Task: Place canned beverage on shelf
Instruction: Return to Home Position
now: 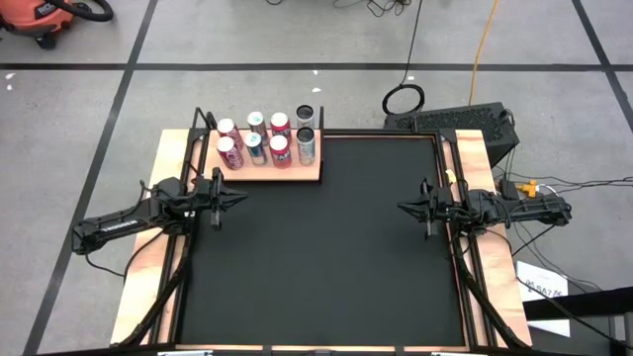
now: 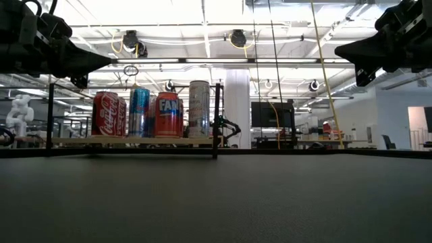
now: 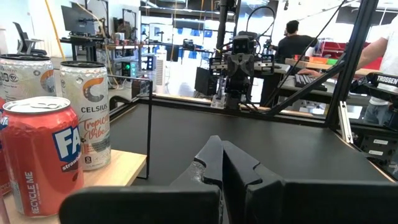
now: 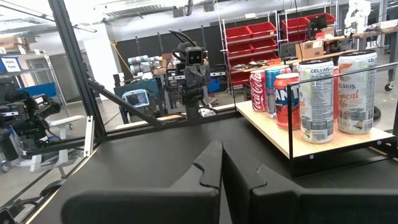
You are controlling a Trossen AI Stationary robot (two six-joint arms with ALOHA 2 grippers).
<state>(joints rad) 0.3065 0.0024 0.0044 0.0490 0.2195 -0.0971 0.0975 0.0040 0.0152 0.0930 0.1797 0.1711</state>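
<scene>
Several beverage cans (image 1: 267,138) stand upright in two rows on the shelf (image 1: 259,175), a light wooden board with a thin black rail at the mat's far left corner. In the low view they show as red, blue and silver cans (image 2: 152,111). A red Coca-Cola can (image 3: 40,155) and a blue can (image 3: 87,115) are nearest my left gripper (image 1: 242,198), which hovers shut above the mat just in front of the shelf. My right gripper (image 1: 401,207) hovers shut at the mat's right side and sees the cans (image 4: 317,99) across the mat. Neither holds anything.
The black mat (image 1: 316,257) stretches between both arms. Black frame bars and wooden strips (image 1: 485,237) run along the table's sides. A dark box (image 1: 465,124) sits beyond the far right corner. People (image 3: 292,40) are at desks in the room behind.
</scene>
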